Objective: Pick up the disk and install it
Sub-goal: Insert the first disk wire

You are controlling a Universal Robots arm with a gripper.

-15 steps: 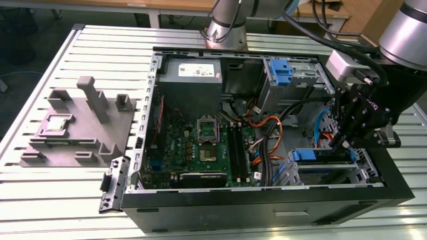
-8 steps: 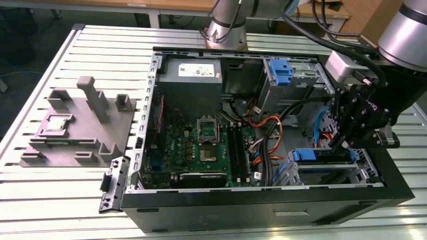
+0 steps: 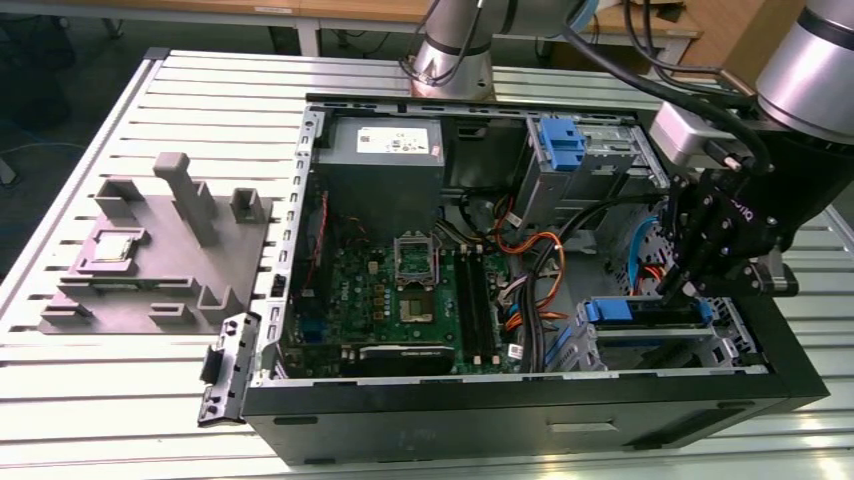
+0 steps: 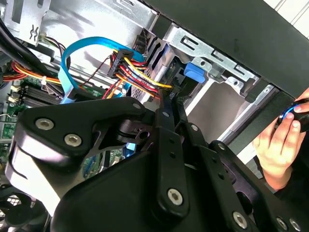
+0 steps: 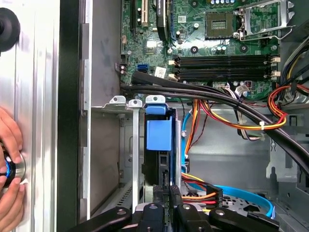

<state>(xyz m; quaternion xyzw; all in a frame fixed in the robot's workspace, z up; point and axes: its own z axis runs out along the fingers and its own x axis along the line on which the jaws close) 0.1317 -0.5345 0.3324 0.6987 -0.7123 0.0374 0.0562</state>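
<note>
We see the flat disk with blue plastic side rails (image 5: 158, 140) standing edge-up in the silver metal drive cage (image 3: 654, 330) at the front corner of the open black computer case (image 3: 534, 400), seemingly most of the way seated. The black linkage gripper (image 3: 681, 290) sits right above the cage, fingers drawn narrow at the disk's upper edge (image 4: 171, 99); we can't tell whether they pinch it or just press on it. Edge-on orientation suits the slot guides. Label and drive body are hidden inside the cage. Just outside the case wall, a person's hand (image 5: 9, 164) grips a small blue-lit knob, partly cut off.
</note>
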